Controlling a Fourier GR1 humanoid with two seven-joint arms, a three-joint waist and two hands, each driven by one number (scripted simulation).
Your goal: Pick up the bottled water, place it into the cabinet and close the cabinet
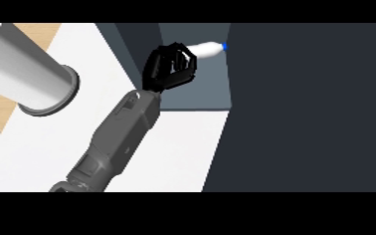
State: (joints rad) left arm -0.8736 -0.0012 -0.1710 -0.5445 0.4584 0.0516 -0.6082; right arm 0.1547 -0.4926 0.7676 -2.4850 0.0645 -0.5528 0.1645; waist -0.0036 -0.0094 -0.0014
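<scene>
One grey forearm (117, 134) comes up from the bottom edge and leans to the right. It ends in a black hand (170, 68). This looks like the robot's left hand, but with only one arm showing that is hard to be sure of. The fingers are curled in, and they wrap around the near end of the water bottle (208, 49).

The water bottle lies on its side. It is white and opaque, and it has a small blue cap (225, 46) at its far right end. The cap and much of the body poke out past the fingers; the near end is hidden by the hand.

The hand and bottle are inside the open cabinet (198, 87), over its grey-blue inner floor. A big dark cabinet door (301, 109) fills the right side of the view, and the blue cap is touching or almost touching its edge.

The white worktop (88, 55) is on the left and below the arm. A fat shiny grey tube (33, 69) with a flared round end lies over the worktop at the left edge. A strip of light wood (37, 30) shows at the top left corner
</scene>
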